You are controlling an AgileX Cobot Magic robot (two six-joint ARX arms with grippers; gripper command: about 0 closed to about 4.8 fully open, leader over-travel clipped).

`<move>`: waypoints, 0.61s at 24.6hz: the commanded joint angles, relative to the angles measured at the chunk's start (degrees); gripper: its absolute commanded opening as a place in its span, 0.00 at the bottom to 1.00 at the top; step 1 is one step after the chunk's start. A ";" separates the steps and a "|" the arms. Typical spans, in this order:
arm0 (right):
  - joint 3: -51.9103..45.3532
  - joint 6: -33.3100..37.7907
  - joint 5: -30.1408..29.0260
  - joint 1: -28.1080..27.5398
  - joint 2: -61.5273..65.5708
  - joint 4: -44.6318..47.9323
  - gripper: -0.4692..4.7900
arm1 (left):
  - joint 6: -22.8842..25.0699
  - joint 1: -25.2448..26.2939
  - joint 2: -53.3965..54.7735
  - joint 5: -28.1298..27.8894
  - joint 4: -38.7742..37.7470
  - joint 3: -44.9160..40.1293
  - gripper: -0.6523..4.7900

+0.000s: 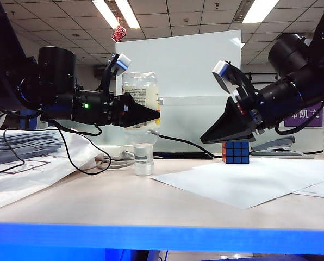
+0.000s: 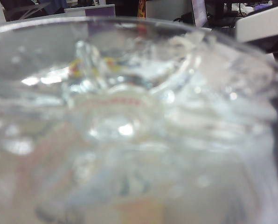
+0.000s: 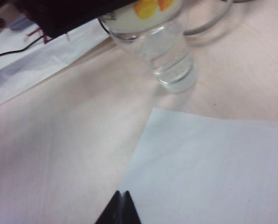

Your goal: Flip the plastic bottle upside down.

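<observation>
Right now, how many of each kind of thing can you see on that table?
Plastic bottle, cap down in the left gripper: 1
Rubik's cube: 1 whole, another cut off at the edge
Stapler: 1
Loose white paper sheets: at least 2
Total: at least 5

so the plastic bottle sits cap-down on the surface at left in the left end effector, paper sheet to its right, right end effector above that
</observation>
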 commanded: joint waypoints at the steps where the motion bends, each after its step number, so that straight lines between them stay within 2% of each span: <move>1: 0.13 -0.28 0.68 0.35 -0.44 1.03 0.07 | 0.39 -0.04 0.39 -0.22 -1.38 -0.09 0.18; 3: 0.13 -0.26 0.68 0.35 -0.44 1.01 0.07 | 0.39 -0.04 0.39 -0.87 -1.36 -0.09 0.31; 8: 0.13 -0.04 0.68 0.35 -0.44 1.01 0.07 | -0.11 -0.04 0.37 -1.55 -1.38 -0.09 0.53; 15: 0.13 0.13 0.59 0.35 -0.42 0.98 0.07 | -2.03 -0.04 0.26 -1.51 -0.74 -0.09 0.91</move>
